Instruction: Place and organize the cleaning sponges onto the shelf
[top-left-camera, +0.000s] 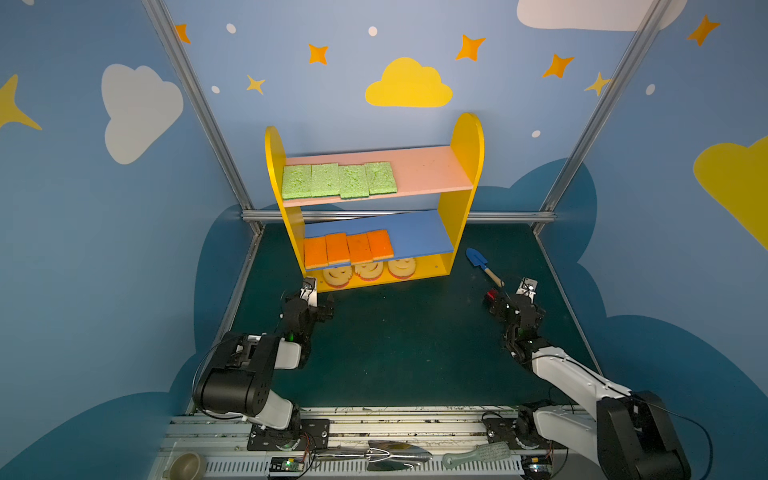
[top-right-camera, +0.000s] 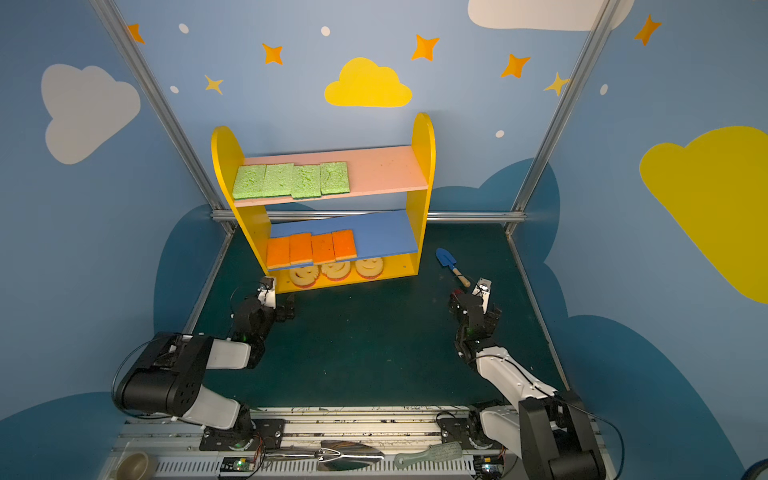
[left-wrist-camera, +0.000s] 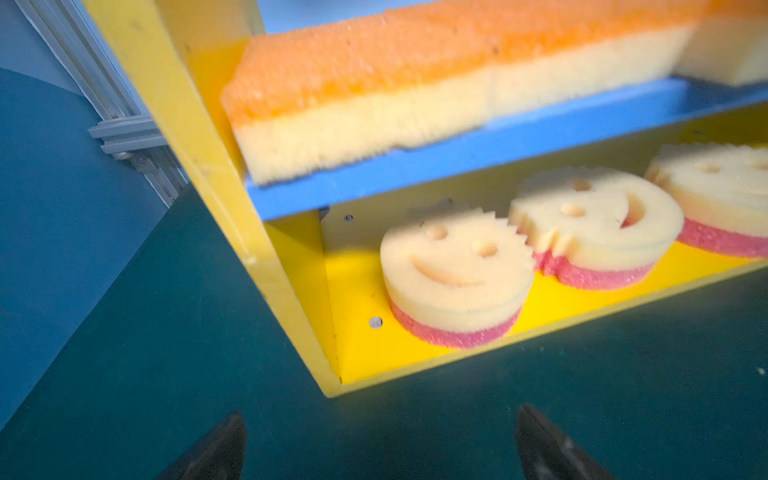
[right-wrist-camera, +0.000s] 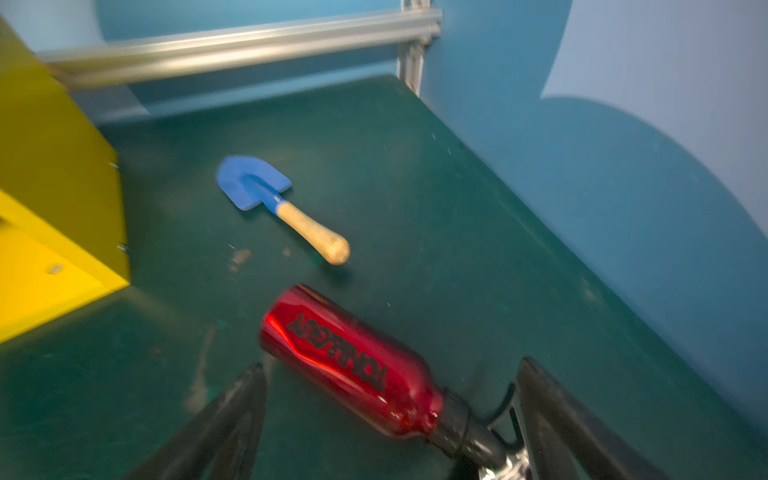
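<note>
In both top views the shelf (top-left-camera: 467, 166) stood at the back of the dark green bench (top-left-camera: 407, 345). Four green sponges (top-left-camera: 338, 180) lay side by side at the left end of its pink upper board (top-left-camera: 432, 170). Four orange-topped sponges (top-left-camera: 348, 248) made a like row at the left end of the blue lower board (top-left-camera: 419, 235), and three smiley sponges (top-left-camera: 369, 272) sat in a row on the yellow base (top-left-camera: 428, 272) beneath. A blue toy shovel (top-left-camera: 478, 259) lay on the bench just right of the shelf. The left pincer (top-left-camera: 329, 306) hung low before the shelf's left front corner. The right pincer (top-left-camera: 494, 305) was near the shovel's handle, with a red bottle (top-left-camera: 492, 296) at its tip.

The left wrist view showed the left pincer (left-wrist-camera: 384, 449) spread wide, only bare bench between its fingers (left-wrist-camera: 220, 444), clear of the shelf (left-wrist-camera: 174, 124). The smiley sponges (left-wrist-camera: 457, 274) sat face up, pink side down, the nearest two touching.

In the right wrist view the right pincer (right-wrist-camera: 390, 365) gaped wide too. The red bottle (right-wrist-camera: 345, 361) lay on its side on the bench between the fingers (right-wrist-camera: 232, 415), unclamped, its black cap toward the wrist. The toy shovel (right-wrist-camera: 253, 183) lay beyond it, apart
</note>
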